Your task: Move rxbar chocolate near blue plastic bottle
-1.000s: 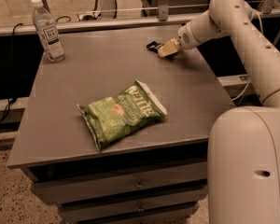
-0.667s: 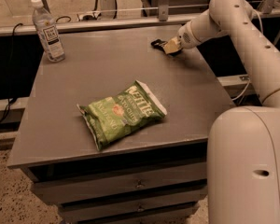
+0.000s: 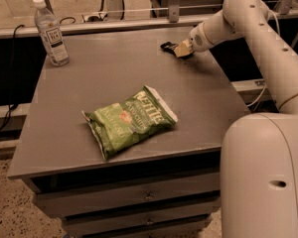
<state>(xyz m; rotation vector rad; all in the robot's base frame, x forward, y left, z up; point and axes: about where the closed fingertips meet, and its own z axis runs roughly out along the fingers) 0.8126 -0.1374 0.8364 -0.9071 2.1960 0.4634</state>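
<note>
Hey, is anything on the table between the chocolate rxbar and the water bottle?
Nothing visible. The pincer is at the rxbar chocolate at the far right of the table; the blue plastic bottle stands far left. The green chip bag lies nearer the front, off that line.

rxbar chocolate (image 3: 167, 46): small, flat, black; far right of tabletop (image 3: 114, 78), nr back edge; only left end shows, rest hidden; lettering can't be read
blue plastic bottle (image 3: 50, 32): slim, clear, white cap on, white label w/ dark print; upright at far left corner
bar vs bottle: well apart, opp. ends of back edge
gripper (image 3: 179, 48): right at the bar, on its right side
</note>
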